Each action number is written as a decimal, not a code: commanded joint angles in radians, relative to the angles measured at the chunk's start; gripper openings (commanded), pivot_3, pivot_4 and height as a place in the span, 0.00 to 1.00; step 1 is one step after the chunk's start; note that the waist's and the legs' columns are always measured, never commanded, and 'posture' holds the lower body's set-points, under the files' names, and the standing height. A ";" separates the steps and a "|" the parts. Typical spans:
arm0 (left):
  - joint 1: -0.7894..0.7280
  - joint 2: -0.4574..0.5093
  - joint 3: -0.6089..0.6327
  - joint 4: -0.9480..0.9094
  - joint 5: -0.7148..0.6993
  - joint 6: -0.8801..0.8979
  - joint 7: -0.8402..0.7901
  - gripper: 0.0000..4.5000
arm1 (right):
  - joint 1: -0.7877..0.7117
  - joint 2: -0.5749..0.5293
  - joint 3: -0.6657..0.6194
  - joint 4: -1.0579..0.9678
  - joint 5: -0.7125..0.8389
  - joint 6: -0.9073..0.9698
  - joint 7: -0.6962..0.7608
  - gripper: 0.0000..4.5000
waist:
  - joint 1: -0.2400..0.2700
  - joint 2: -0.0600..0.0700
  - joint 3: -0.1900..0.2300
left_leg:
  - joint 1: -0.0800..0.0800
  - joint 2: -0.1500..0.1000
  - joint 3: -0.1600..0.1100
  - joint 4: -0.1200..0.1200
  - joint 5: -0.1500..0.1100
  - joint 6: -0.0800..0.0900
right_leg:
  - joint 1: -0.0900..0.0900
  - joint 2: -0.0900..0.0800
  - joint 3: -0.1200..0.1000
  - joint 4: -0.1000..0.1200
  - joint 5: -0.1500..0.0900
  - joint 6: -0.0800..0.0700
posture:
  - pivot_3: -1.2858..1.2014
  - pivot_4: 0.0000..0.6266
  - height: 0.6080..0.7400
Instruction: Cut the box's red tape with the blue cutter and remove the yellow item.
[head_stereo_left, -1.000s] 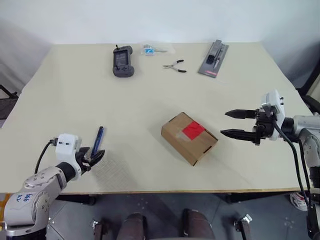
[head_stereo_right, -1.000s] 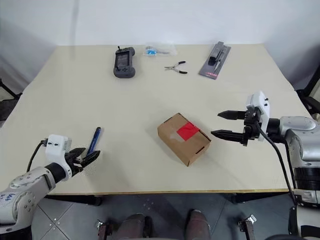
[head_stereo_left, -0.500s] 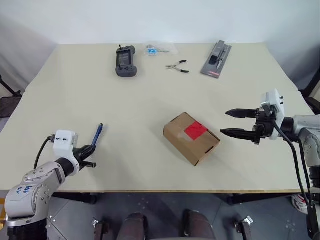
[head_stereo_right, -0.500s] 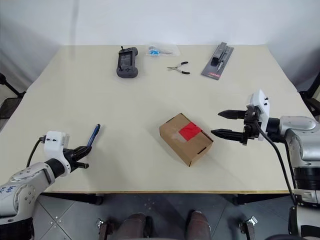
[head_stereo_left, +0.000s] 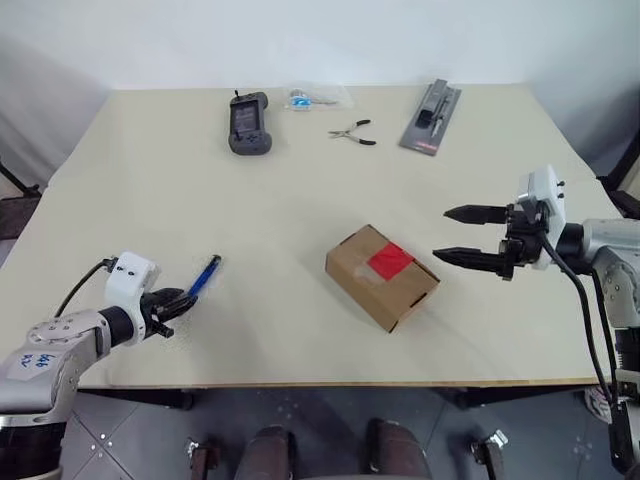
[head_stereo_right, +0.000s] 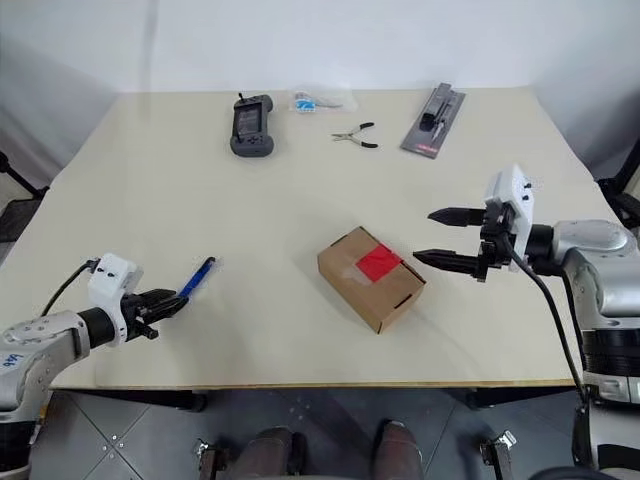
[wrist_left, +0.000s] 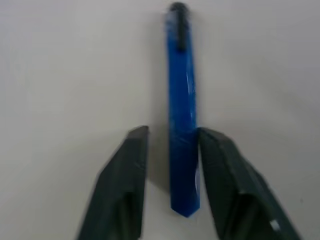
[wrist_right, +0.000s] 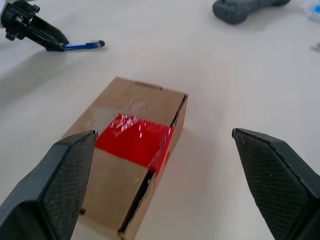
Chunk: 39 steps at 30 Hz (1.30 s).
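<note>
Two hands, neither yet at work. Left hand (wrist_left: 167, 150), lower left of the frame, fingers apart astride the blue cutter (wrist_left: 181, 110), which lies flat on the worktop (head_stereo_left: 300, 180). Right hand (head_stereo_left: 468, 236), fingers wide apart, beside the box (head_stereo_left: 381, 277) at centre. Red tape (wrist_right: 134, 140) uncut, flaps closed: cutting and removal remain.

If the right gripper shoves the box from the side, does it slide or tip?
Probably slides: the box lies low and flat on the smooth table. It looks small and light, so it may also turn. The red tape is uncut, so the flaps should stay shut.
</note>
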<state>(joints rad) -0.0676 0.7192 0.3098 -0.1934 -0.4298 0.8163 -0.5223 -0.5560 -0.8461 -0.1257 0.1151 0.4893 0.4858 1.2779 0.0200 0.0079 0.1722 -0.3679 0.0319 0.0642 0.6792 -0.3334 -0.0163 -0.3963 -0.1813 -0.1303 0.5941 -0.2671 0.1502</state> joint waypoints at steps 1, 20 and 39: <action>0.007 -0.014 0.035 0.067 0.056 -0.016 0.077 0.64 | 0.003 -0.015 -0.030 -0.040 0.022 -0.001 -0.004 1.00 | 0.000 0.000 0.000 | 0.000 0.001 0.000 0.000 0.000 0.000 | 0.000 0.000 0.000 0.001 0.000 -0.001 | 0.52 0.24 1.00; 0.009 -0.083 0.163 0.126 0.055 -0.093 0.185 1.00 | -0.021 0.018 -0.007 -0.023 0.012 -0.013 -0.027 1.00 | -0.022 -0.004 0.002 | -0.002 0.001 0.001 0.000 -0.001 0.000 | -0.002 0.000 0.000 -0.001 0.001 0.000 | 0.52 0.24 1.00; -0.303 0.029 0.039 0.387 0.016 -0.266 -0.133 1.00 | 0.188 0.043 -0.099 -0.221 0.089 0.008 -0.179 1.00 | -0.015 -0.009 0.005 | -0.003 0.001 0.003 0.000 -0.004 0.001 | -0.002 0.001 -0.003 -0.004 0.003 0.002 | 0.52 0.24 1.00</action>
<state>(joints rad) -0.3570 0.7323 0.3597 0.1509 -0.4449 0.5827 -0.6639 -0.3664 -0.8047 -0.1836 -0.0669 0.5543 0.5013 1.1081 0.0051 -0.0009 0.1774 -0.3710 0.0329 0.0668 0.6788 -0.3374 -0.0155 -0.3985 -0.1807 -0.1330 0.5903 -0.2646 0.1524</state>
